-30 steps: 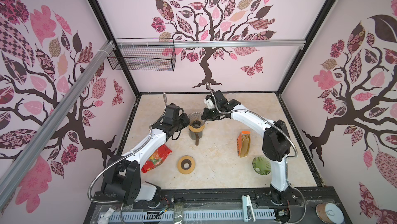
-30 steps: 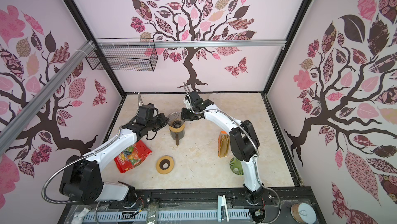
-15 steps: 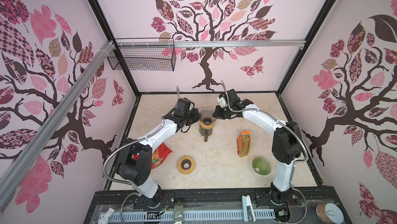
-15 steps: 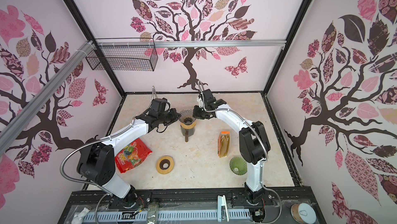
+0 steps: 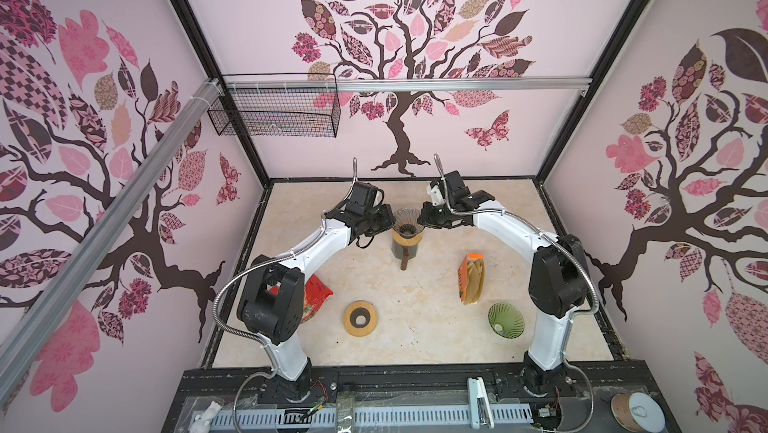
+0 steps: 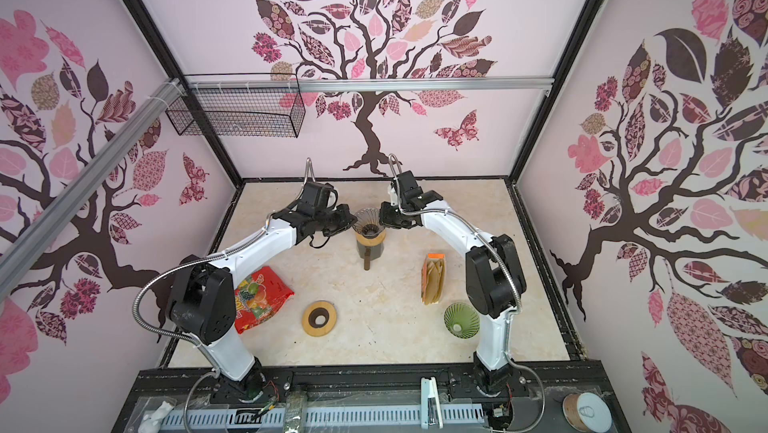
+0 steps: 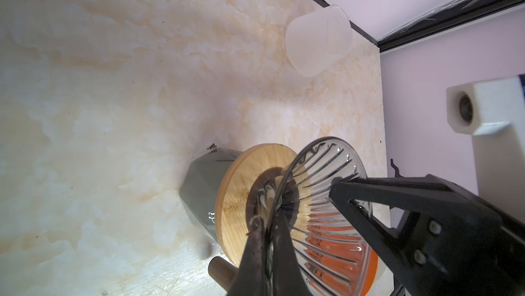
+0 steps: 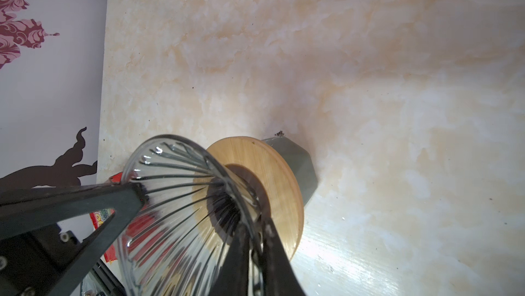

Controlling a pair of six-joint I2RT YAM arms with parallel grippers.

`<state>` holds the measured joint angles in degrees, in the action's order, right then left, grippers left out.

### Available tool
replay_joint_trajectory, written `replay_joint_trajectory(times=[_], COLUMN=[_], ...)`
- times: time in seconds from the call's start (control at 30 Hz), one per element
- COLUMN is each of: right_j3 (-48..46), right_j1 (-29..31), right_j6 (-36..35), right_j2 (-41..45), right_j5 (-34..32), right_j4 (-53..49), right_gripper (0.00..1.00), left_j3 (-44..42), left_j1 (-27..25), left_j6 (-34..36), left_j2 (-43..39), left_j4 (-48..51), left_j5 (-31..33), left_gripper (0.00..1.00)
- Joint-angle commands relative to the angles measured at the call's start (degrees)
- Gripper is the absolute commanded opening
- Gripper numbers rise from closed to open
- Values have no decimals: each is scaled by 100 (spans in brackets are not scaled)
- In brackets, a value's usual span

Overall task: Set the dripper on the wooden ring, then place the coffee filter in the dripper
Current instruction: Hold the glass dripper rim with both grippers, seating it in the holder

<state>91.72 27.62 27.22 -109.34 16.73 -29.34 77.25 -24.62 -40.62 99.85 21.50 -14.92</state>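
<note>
The dripper (image 5: 407, 222) (image 6: 368, 221) is a clear ribbed glass cone on a wooden collar (image 7: 235, 195) over a grey cup (image 7: 199, 183) with a brown handle. My left gripper (image 5: 389, 221) (image 7: 267, 232) is shut on the dripper's rim from the left. My right gripper (image 5: 421, 219) (image 8: 255, 237) is shut on the opposite rim. Each wrist view shows the other gripper pinching the far rim. The cone (image 8: 176, 195) holds nothing. Brown coffee filters lie in an orange packet (image 5: 471, 281) (image 6: 434, 281) on the table, in front of the right arm and apart from both grippers.
A green dripper (image 5: 505, 321) sits at the front right and a spare wooden ring (image 5: 360, 318) at the front middle. A red snack bag (image 6: 259, 296) lies under the left arm. A translucent cup (image 7: 318, 41) stands near the back wall. A wire basket (image 5: 274, 113) hangs on the wall.
The dripper on its cup has shifted to the right, with both grippers still on its rim; both arms moved right with it.
</note>
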Motion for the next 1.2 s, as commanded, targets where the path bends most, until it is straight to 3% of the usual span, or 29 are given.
replay_joint_trajectory(times=[0.0,0.53,0.93,1.17], right_j3=[51,159,538,560], right_j1=[258,324,323,323], right_j6=[-77,-103,-103,-90], right_j2=[-118,-113,-217,-169], right_j5=[76,-194,-311,-223], right_j4=[-729,-771,-983,-986], right_gripper=[14,17,17,18], left_j3=[-53,-262,-260,-246], left_j1=[160,315,511,546], left_j6=[124,226,384,388], left_j2=[230,21,-464,-424], left_j4=[1191,793,429,408], left_j5=[308,-11,-479,-660], left_gripper=[0,0,12,14])
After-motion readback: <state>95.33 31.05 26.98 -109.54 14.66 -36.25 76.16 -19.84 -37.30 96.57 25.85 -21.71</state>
